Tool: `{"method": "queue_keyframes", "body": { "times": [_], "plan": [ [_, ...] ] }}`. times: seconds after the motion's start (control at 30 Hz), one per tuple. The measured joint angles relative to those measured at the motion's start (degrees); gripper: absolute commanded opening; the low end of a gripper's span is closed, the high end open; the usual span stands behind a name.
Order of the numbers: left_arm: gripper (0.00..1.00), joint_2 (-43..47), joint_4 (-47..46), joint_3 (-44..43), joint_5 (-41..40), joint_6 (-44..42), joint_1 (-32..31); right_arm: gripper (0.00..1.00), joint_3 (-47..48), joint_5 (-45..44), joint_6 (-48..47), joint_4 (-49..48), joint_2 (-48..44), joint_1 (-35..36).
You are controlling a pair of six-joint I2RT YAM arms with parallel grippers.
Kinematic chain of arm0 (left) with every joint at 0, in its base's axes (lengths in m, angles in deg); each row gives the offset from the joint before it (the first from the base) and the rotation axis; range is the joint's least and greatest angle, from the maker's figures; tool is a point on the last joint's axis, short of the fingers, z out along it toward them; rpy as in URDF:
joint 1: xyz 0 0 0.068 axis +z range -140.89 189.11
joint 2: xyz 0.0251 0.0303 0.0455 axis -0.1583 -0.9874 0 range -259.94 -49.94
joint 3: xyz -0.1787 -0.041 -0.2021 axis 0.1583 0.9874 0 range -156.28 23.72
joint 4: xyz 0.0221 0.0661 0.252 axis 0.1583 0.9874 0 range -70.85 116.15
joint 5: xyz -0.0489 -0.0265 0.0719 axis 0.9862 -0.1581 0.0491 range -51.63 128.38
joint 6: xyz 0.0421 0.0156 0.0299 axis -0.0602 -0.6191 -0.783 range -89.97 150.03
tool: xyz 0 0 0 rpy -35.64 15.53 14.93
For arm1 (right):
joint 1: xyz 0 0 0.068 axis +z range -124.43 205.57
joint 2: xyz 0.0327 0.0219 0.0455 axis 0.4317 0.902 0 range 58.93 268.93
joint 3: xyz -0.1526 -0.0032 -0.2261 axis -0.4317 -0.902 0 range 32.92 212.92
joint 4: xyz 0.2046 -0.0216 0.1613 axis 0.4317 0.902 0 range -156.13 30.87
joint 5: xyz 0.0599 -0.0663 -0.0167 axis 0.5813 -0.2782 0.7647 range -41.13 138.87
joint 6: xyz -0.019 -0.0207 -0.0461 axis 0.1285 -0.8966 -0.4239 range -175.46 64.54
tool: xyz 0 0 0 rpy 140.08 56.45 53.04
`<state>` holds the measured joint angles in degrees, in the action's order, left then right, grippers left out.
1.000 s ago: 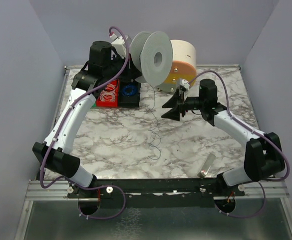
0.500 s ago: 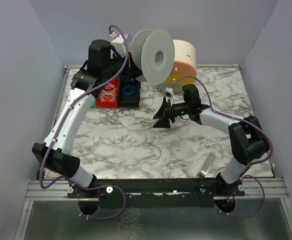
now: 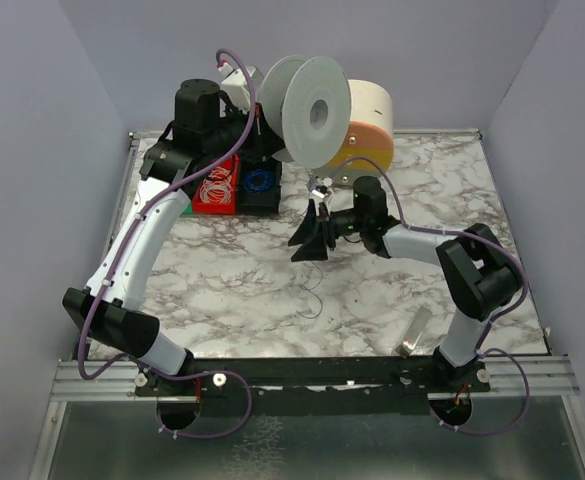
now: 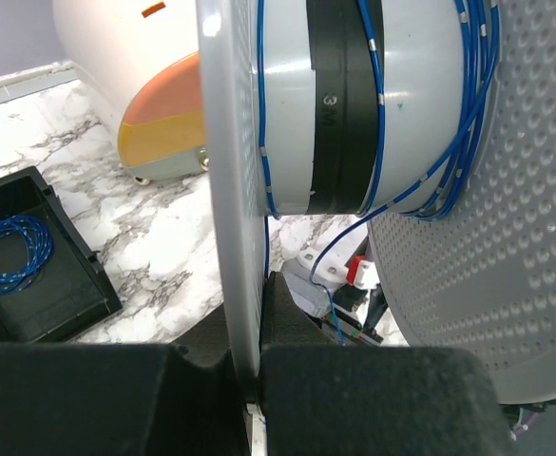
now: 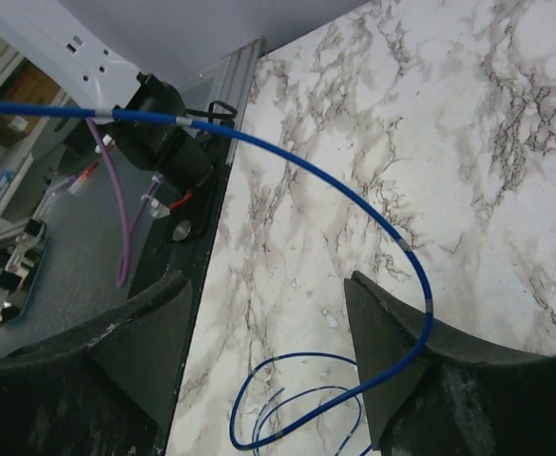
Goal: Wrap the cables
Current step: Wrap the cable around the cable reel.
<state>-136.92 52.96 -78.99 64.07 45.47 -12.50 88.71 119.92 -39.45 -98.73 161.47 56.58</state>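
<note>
Since a second ago the right gripper (image 3: 311, 238) has swung left over the table (image 3: 222, 290), in to the hanging cable (image 3: 312, 296), and its jaws have widened. From above, as far as I can make out so fine a line, the cable drops from the spool (image 3: 312, 110) at the back, passes the gripper and ends in a loose squiggle on the marble. Left wrist view: the left gripper (image 4: 246, 366) is pressed together on one spool flange, holding it up. Only a few slack blue turns sit on the hub, so I judge the winding barely begun. Right wrist view: the jaws stand spread, pinching nothing. The cable arcs across the gap, lies against the inner edge of one finger (image 5: 420, 380), then falls into loose loops on the table below. It looks thin, blue with pale marks, springy rather than limp. I take this as catching the free run; next I'd close lightly on it, loose enough to slide, so it feeds taut onto the spool.
</note>
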Motion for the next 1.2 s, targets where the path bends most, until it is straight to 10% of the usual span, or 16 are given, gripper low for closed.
{"method": "queue_keyframes", "body": {
  "times": [0.27, 0.37, 0.77, 1.2],
  "plan": [
    [0.0, 0.1, -1.2, 0.1, 1.4, 0.6, 0.0, 0.3, -1.8, -6.9, 14.2, -20.5, 4.6, 0.0],
    [0.0, 0.1, -1.4, 0.1, 1.9, 0.9, 0.0, 0.02, -1.8, -10.9, 16.1, -22.1, 6.3, 0.0],
    [0.0, 1.6, -2.1, 2.2, 2.3, 1.0, 0.2, 0.0, -2.6, -28.4, 19.6, -13.2, 0.5, -9.4],
    [0.0, 6.7, 6.5, 8.6, 1.2, -16.2, 0.0, 0.0, 21.2, -11.3, 0.2, 32.0, -5.2, -23.0]
  ]
}}
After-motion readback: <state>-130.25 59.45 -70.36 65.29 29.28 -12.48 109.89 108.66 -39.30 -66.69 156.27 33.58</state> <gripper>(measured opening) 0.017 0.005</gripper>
